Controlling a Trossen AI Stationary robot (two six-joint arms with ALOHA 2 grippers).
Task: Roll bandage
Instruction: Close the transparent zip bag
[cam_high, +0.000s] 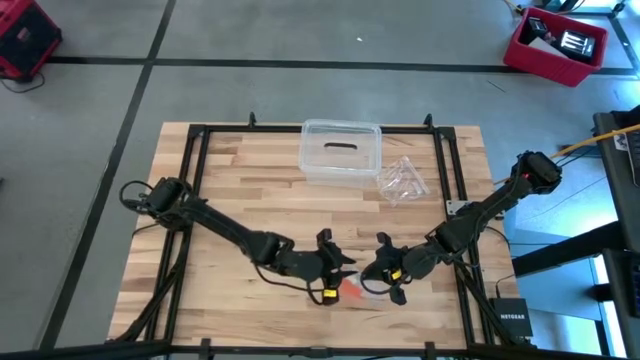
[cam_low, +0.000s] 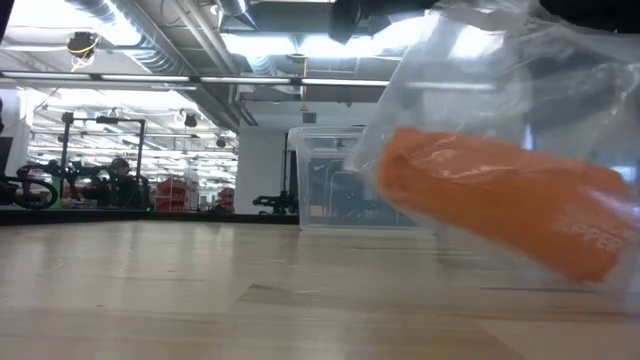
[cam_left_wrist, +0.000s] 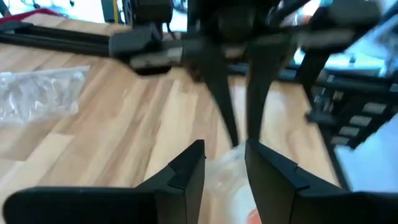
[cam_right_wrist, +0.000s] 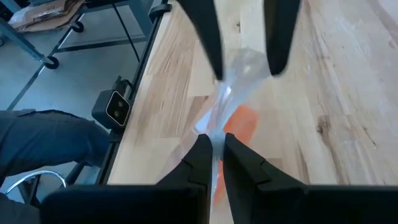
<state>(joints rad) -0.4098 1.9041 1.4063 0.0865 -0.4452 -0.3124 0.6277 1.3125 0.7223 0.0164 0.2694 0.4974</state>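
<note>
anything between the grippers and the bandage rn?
Yes: the bandage sits inside a clear plastic bag. The right gripper is pinched shut on the bag film, not on the orange fabric. The left gripper stands open over the same bag.

Both arms are dark, slim and jointed, rising from bulky black bases with black cables looping off them. The left gripper (cam_high: 338, 272) and right gripper (cam_high: 385, 270) each carry a small yellow mark near the wrist. Their fingers (cam_left_wrist: 186, 177) are matte black, wedge-shaped, tapering to narrow tips.
</note>
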